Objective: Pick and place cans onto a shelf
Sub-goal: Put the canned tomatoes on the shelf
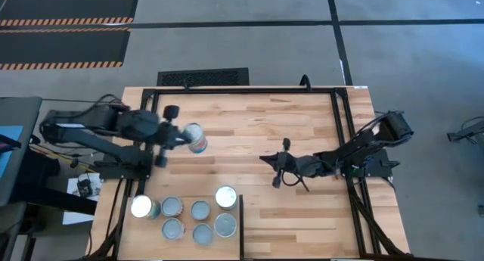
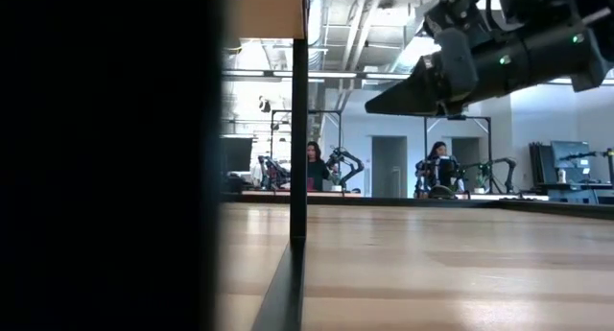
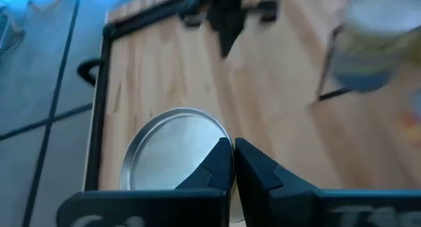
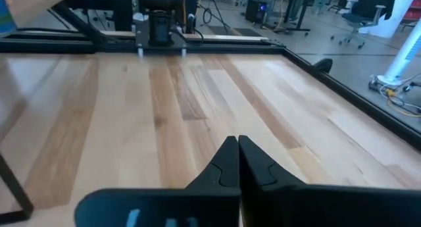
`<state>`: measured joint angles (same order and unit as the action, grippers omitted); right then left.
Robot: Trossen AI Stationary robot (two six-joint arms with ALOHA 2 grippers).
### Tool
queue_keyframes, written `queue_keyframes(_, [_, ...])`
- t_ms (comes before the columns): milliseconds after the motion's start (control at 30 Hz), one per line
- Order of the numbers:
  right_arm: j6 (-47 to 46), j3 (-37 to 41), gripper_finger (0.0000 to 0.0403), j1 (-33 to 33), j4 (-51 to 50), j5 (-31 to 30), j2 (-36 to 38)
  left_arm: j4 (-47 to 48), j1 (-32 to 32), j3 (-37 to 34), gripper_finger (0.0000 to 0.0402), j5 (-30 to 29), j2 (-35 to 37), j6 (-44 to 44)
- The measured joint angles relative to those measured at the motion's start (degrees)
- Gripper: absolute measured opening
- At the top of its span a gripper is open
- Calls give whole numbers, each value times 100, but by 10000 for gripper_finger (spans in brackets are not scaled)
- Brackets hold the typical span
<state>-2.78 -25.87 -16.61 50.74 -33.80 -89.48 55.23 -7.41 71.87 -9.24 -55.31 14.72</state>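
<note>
Several cans, such as one (image 1: 225,197), stand top up on the shelf (image 1: 147,242) at the table's near left. One more can (image 1: 195,138) with a red and blue label shows tilted beside my left gripper (image 1: 180,137), its silver top (image 3: 171,148) turned toward that gripper. The left gripper's fingers (image 3: 233,151) are shut on the edge of that top. My right gripper (image 1: 265,160) is shut too; it hangs over the bare table middle (image 4: 237,145), pointing toward the table's left edge, away from every can. My left gripper's shut fingertips (image 3: 222,154) stand at the rim of the tilted can's silver top (image 3: 217,131), coming at it slanting down from the table's left. The fingers pinch the can by that rim and hold it up off the table.
A black frame (image 1: 340,140) runs round the tabletop. The shelf's dark edge (image 1: 240,227) and its upright post (image 2: 299,130) stand at the near side. Bare planks (image 1: 249,117) lie between the two arms. People sit at benches in the room beyond (image 2: 315,168).
</note>
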Motion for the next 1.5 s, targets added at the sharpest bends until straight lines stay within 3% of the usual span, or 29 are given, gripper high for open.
queue_keyframes(200, [27,-7,7,101,174,49,-165,838,-1262,1081,0,-323,-76,-571])
queue_keyframes(400, [71,-9,8,101,234,51,-153,1389,-2841,1737,0,-756,-409,-1412])
queue_keyframes(767, [85,-9,8,101,232,50,-152,2106,-5433,2892,0,-1564,-1847,-2940])
queue_keyframes(1033, [85,-9,8,101,232,50,-152,2508,-6433,3645,0,-1748,-2999,-4418])
queue_keyframes(1500, [-12,-9,8,92,267,52,-148,3081,-7327,3677,0,-2713,-4107,-6866])
